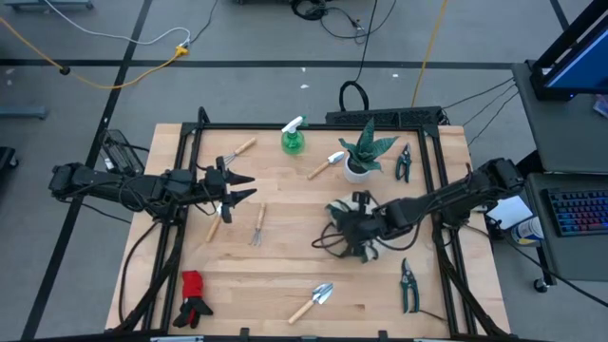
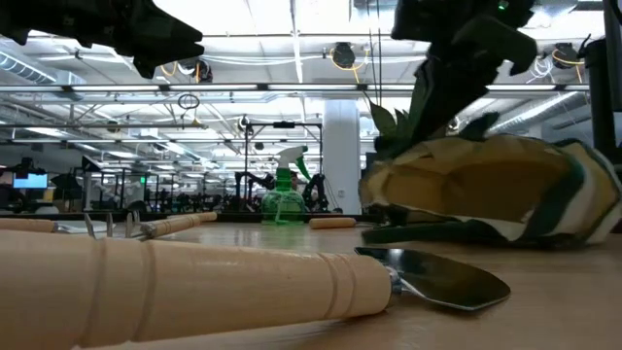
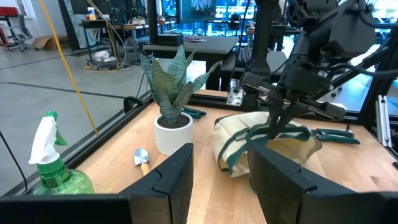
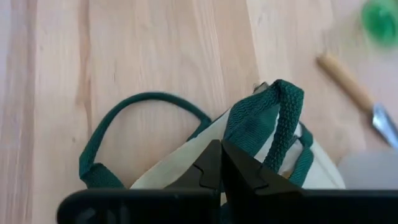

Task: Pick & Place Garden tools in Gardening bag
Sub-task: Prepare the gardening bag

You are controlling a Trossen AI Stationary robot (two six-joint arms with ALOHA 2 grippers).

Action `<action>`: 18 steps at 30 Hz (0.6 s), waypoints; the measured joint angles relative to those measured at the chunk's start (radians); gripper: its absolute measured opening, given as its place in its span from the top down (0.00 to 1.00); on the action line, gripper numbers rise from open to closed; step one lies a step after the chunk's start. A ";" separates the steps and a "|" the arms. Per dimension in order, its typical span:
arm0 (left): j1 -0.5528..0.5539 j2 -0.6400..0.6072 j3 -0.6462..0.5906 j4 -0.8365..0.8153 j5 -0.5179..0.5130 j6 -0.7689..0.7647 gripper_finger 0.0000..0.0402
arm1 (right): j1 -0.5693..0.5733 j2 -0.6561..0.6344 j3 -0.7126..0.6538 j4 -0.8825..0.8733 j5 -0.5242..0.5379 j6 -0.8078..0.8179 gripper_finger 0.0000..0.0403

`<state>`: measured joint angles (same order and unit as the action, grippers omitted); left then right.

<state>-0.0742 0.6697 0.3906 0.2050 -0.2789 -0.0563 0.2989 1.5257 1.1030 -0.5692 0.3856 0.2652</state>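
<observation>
Gardening bag lies slumped on your bench; right pincer seemingly pinches its fabric; left pincer gapes empty.

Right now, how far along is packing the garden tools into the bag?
Nothing looks packed yet. The right gripper is shut on the gardening bag, which lies slumped on its side. The left gripper hangs open and empty. The spray bottle, gloves and a trowel remain on the table.

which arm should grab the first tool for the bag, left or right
Probably left. The left gripper hangs open, empty, beside the rake and a wooden-handled tool. The right gripper is shut on the gardening bag, so it looks occupied.
</observation>
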 joint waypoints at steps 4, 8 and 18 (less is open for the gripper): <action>0.000 0.000 0.000 0.000 0.000 0.000 0.61 | -0.025 0.000 0.000 0.063 -0.001 -0.068 1.00; 0.000 0.000 0.000 0.000 0.000 0.000 0.61 | -0.050 0.000 0.000 0.115 -0.039 -0.120 1.00; 0.000 0.000 0.000 0.000 0.000 0.000 0.61 | -0.093 0.000 0.000 0.238 -0.082 -0.257 1.00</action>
<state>-0.0742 0.6697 0.3904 0.2050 -0.2787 -0.0563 0.2060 1.5257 1.1030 -0.3310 0.3031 0.0086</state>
